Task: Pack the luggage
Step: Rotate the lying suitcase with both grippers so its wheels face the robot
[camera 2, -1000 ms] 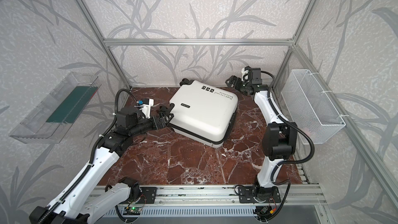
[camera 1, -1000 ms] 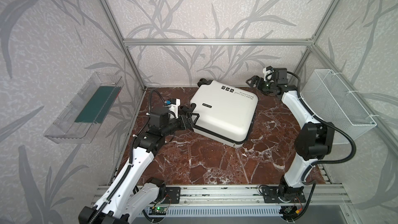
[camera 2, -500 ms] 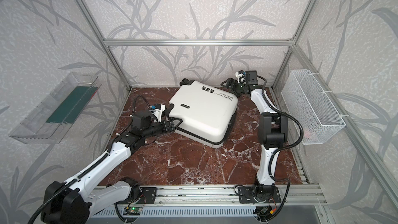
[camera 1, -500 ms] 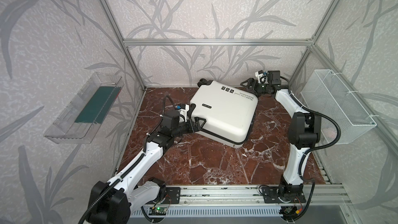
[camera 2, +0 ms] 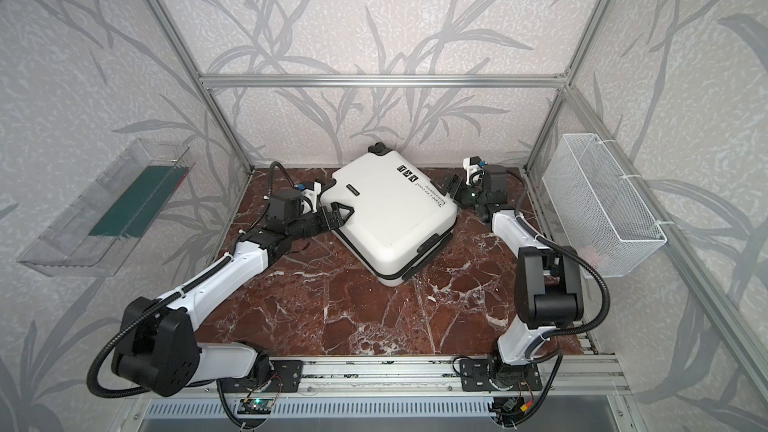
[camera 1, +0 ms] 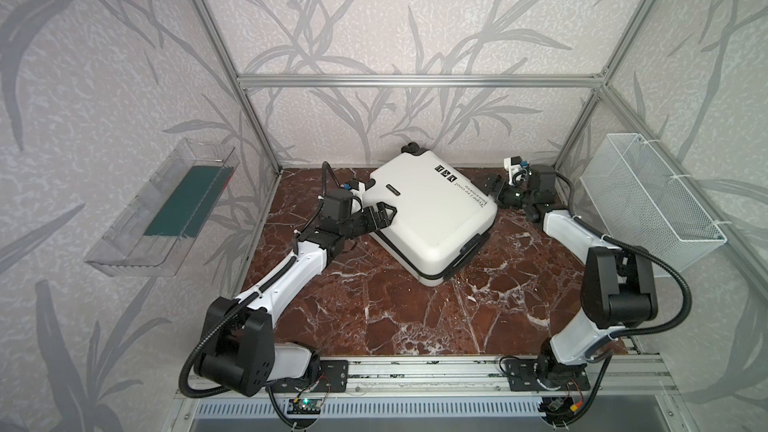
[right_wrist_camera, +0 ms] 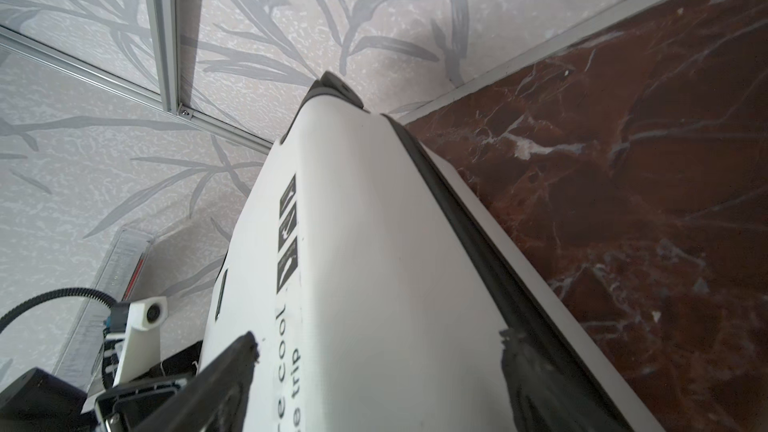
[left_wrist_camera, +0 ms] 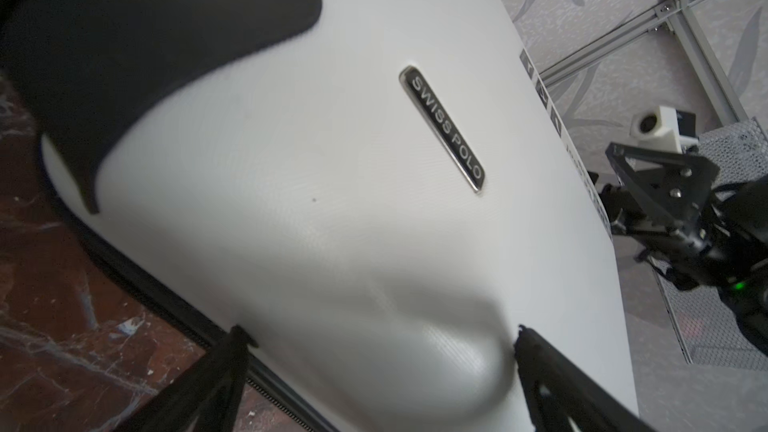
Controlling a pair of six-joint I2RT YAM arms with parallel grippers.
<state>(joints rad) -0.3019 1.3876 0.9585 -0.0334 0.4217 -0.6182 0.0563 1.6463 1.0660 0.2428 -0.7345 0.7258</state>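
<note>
White arms [camera 1: 291,272] reach low: left claw [camera 1: 383,217] open over the "SWISS POLO" luggage [camera 1: 432,222], right claw [camera 1: 497,189] straddling its far-right edge, grip unclear.

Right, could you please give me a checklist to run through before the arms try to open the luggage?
1. Luggage lying flat on the table: ok.
2. Luggage opened: not ok, both shells are closed together.
3. Left gripper open at the luggage's edge: ok.
4. Right gripper open at the opposite corner: ok.
5. Zipper seam undone: cannot tell.
</note>
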